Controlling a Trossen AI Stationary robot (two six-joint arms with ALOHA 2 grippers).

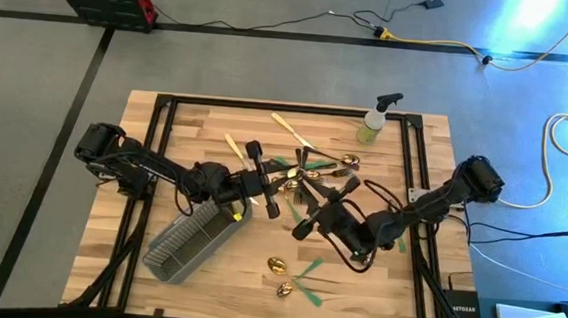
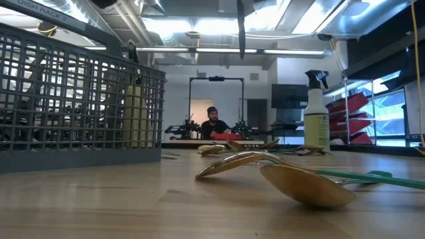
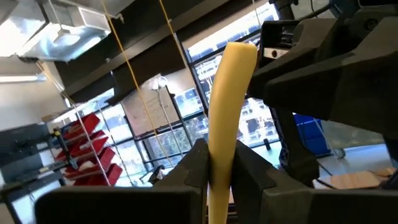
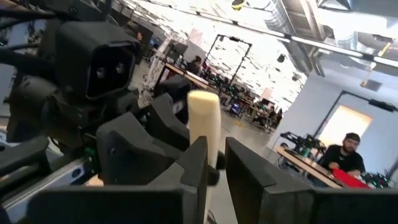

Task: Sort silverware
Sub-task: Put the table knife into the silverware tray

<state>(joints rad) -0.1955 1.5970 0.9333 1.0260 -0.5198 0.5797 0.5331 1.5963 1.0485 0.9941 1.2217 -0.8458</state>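
Standing upright, mesh caddy (image 1: 194,240) w/ cream-handled utensil (image 2: 135,113) inside.

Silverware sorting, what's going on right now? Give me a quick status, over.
Left gripper shut on a cream handle. Right gripper shut on the same cream handle. Both raised mid-table beside the grey caddy. Loose silverware on table, nothing blocking.

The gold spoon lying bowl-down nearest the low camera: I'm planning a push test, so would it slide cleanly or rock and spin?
The gold spoon rests on its rounded bowl, so a push would probably rock or pivot it rather than slide it straight. Its polished surface looks slippery on the smooth wooden table. The slim green handle looks stiff and light, so the spoon would likely swing around the bowl.
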